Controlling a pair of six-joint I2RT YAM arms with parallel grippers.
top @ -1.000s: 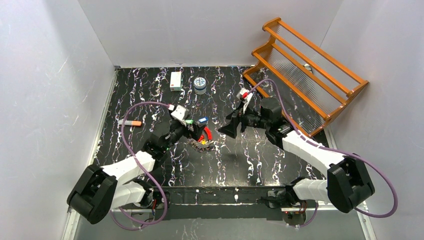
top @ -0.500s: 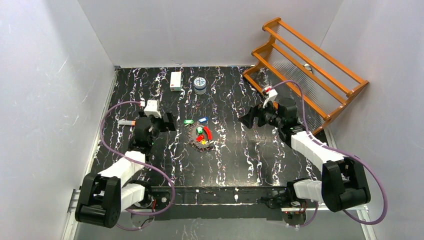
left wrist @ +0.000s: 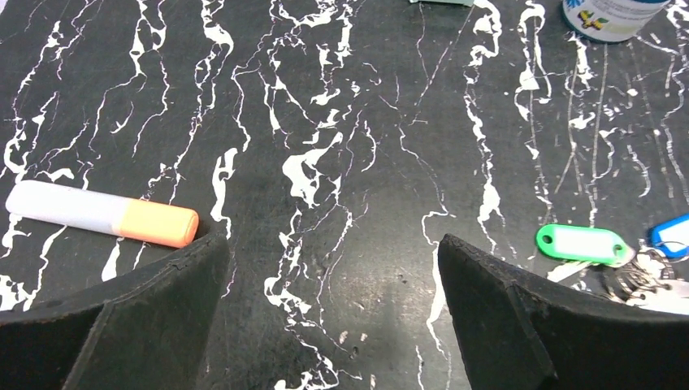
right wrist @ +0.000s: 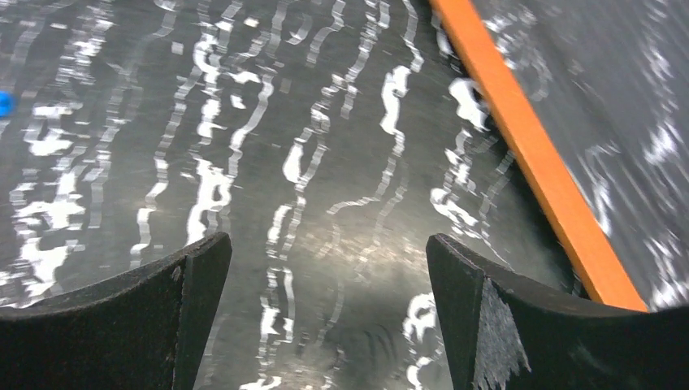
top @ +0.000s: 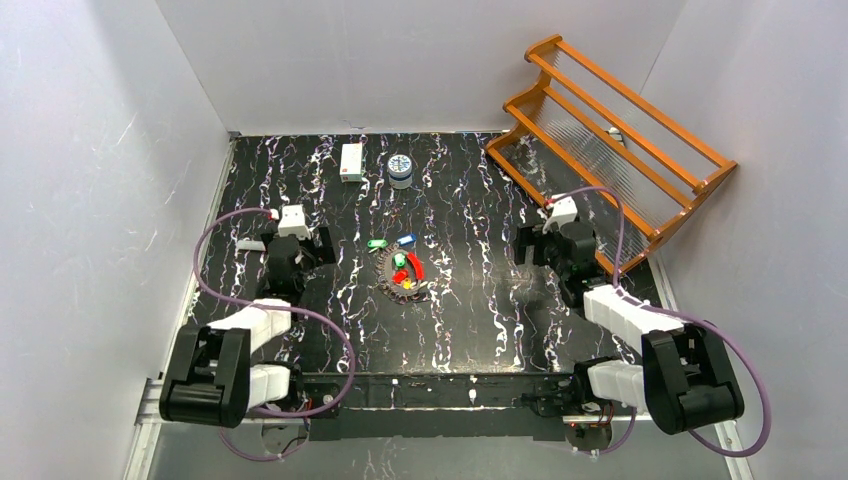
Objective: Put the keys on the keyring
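The keyring [top: 401,288] lies on the black marbled table at the centre, with a fanned bunch of keys [top: 404,267] capped red, green and yellow. A green tag [top: 377,243] and a blue tag [top: 405,240] lie just beyond it. The left wrist view shows the green tag [left wrist: 581,243], the blue tag [left wrist: 673,236] and bare silver keys [left wrist: 630,276] at its right edge. My left gripper [top: 308,245] [left wrist: 333,244] is open and empty, left of the bunch. My right gripper [top: 533,246] [right wrist: 329,244] is open and empty, right of the bunch.
An orange-and-white marker [top: 252,244] [left wrist: 101,214] lies left of my left gripper. A white box [top: 351,160] and a small round jar [top: 401,170] [left wrist: 613,10] stand at the back. An orange wooden rack [top: 610,130] [right wrist: 536,154] stands at the back right, close to my right gripper.
Both grippers have drawn back from the key bunch, the left one to the left and the right one to the right. The bunch now lies free on the table.
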